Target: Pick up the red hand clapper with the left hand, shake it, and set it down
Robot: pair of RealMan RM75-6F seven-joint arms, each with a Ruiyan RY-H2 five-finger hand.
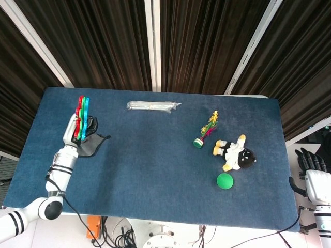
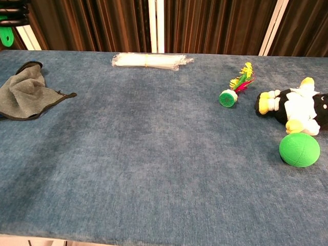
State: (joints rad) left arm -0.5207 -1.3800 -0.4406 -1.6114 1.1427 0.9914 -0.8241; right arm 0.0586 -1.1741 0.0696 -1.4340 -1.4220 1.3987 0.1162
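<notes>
My left hand point(image 1: 72, 129) grips the red hand clapper point(image 1: 81, 117) by its handle and holds it raised above the table's left side. In the head view the clapper shows edge-on, its red, green and blue layers pointing up and away. The chest view catches only the green handle end point(image 2: 6, 35) and dark fingers point(image 2: 11, 10) at the top left corner. My right hand point(image 1: 310, 168) hangs off the table's right edge, holding nothing, its fingers only partly seen.
A grey cloth point(image 2: 24, 95) lies under the raised hand. A clear plastic bundle point(image 2: 147, 60) sits at the back. On the right are a feather shuttlecock point(image 2: 234, 88), a plush doll point(image 2: 297, 108) and a green ball point(image 2: 299, 149).
</notes>
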